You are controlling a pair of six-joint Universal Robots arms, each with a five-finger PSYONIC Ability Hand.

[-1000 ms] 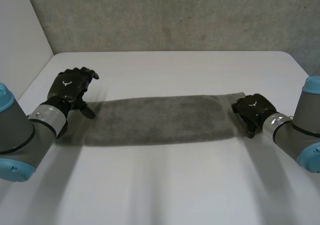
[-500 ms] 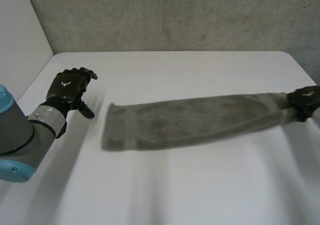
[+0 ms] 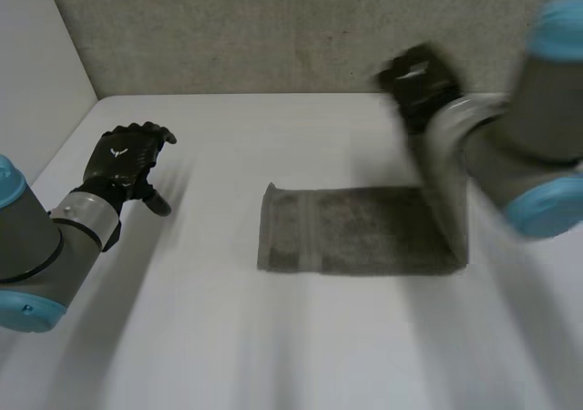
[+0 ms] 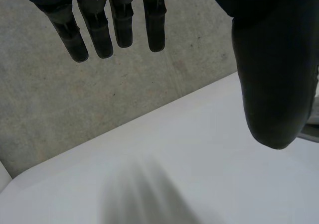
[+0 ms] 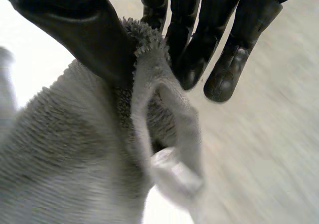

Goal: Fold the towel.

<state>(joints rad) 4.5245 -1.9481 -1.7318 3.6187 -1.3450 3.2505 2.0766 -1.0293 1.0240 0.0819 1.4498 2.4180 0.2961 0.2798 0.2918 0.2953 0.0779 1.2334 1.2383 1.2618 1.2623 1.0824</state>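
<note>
No legible words, numbers or brand names anywhere. The back of the left hand [image 3: 123,159] carries a small white V-shaped emblem [image 3: 118,152], seen in the head view; it has no letters. The back of the right hand [image 3: 421,80] has a faint pale mark, too blurred to read. In the right wrist view, the towel [image 5: 65,149] has a pale tag-like strip [image 5: 174,174] at its bunched edge, just past the right hand's fingertips. It is blurred and nothing on it is readable.
</note>
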